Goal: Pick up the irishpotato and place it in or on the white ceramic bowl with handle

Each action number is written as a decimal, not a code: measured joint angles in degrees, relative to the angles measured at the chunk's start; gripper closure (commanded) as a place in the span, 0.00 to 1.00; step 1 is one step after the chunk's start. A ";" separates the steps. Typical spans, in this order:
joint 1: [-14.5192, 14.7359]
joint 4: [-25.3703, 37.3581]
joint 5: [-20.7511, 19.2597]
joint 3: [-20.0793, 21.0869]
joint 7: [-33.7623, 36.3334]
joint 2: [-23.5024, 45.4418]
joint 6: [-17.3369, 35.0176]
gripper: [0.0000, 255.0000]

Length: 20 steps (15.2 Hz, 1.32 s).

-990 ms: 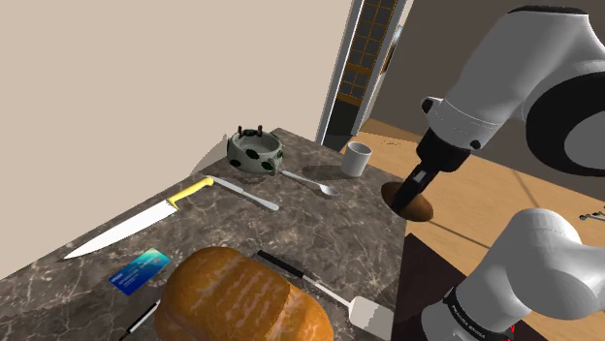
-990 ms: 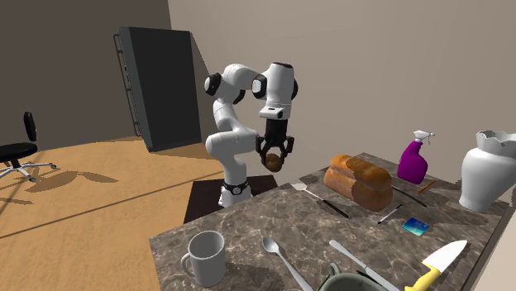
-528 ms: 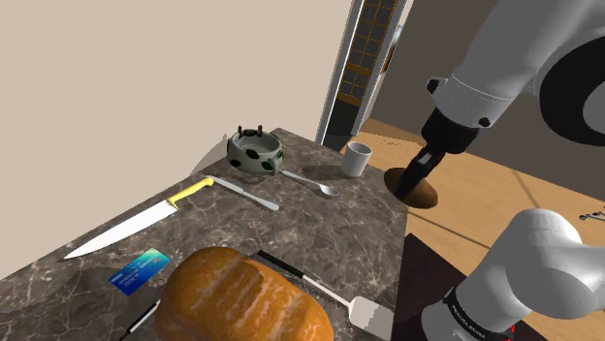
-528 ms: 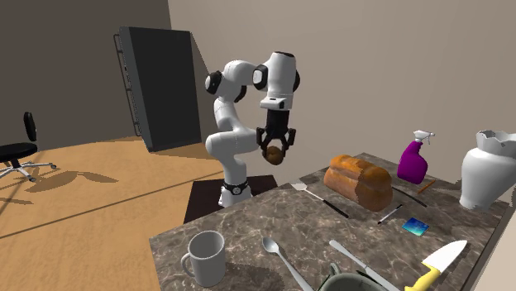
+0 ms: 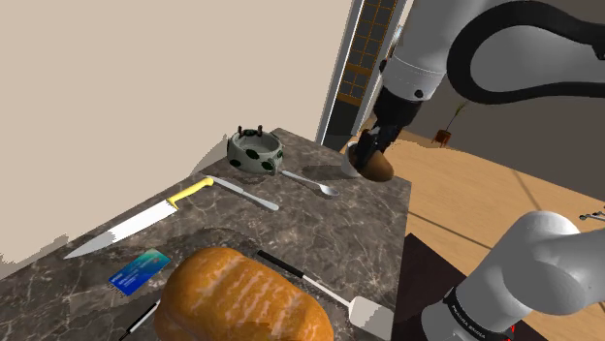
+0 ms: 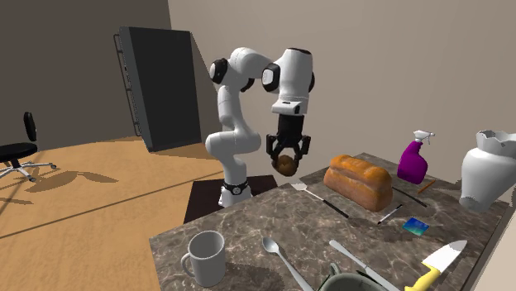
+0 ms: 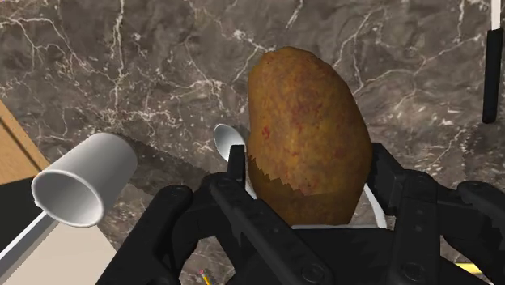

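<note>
The black two-finger gripper (image 6: 285,159) hangs in the air over the dark veined marble countertop (image 6: 248,227). Its fingers pinch a brown, rough-skinned oval potato (image 7: 303,121), which is held well clear of the surface. Below it lies a silver metal spoon (image 7: 224,142). The white cylindrical mug with a handle (image 6: 206,256) stands just beside the spoon, near the counter's edge.

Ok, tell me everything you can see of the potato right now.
The potato is an oval brown lump with a rough, reddish-speckled skin. The gripper is shut on it, its black fingers clasping the sides near one end while the rest juts out beyond them. It hangs in the air over the dark marbled table, touching nothing else. The spoon and white mug sit on the table below.
</note>
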 measured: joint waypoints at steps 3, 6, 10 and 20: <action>-2.13 5.05 -1.59 0.96 0.34 7.73 2.69 1.00; -3.94 10.53 -3.41 1.74 0.77 14.61 3.99 1.00; -5.95 19.00 -6.59 3.22 2.25 24.56 5.07 1.00; -6.30 46.25 -16.92 5.16 6.42 49.96 0.70 1.00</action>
